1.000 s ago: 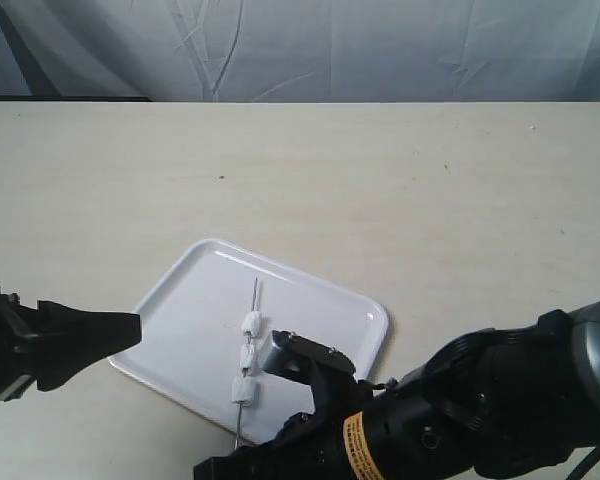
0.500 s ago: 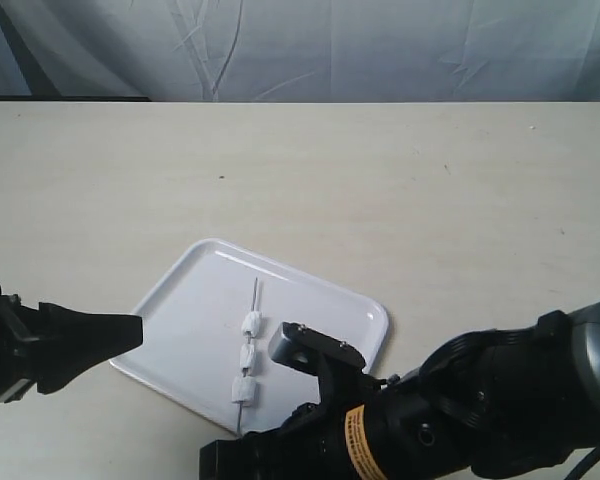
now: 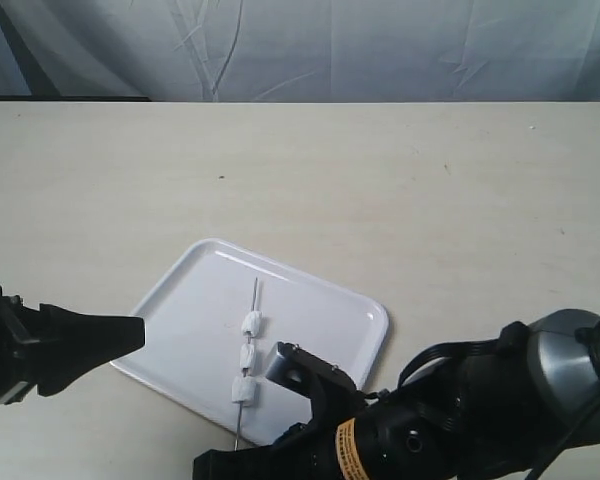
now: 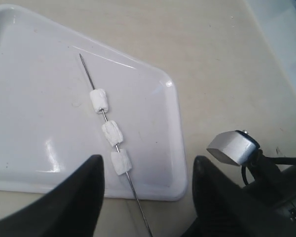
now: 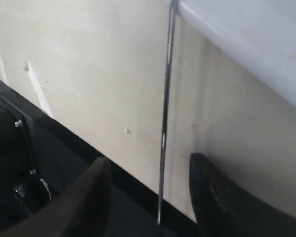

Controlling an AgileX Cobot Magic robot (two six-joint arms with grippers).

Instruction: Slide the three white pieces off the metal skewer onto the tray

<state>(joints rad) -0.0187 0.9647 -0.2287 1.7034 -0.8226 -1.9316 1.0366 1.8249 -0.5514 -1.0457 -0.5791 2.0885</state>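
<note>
White glossy tray (image 3: 320, 300) on the table: the metal skewer (image 3: 256, 292) lies across it with the three white pieces (image 3: 247, 355) threaded on and one end overhanging the rim. Left gripper (image 4: 148, 160) stands open near the tray's rim, holding nothing. Right gripper (image 5: 148, 163) is partly open, the overhanging skewer end between its fingers, ungripped.

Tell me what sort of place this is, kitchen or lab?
Probably a lab test bench, not a kitchen: a plain beige table, a draped cloth backdrop behind it, and a white tray with a metal skewer lying on it.
</note>
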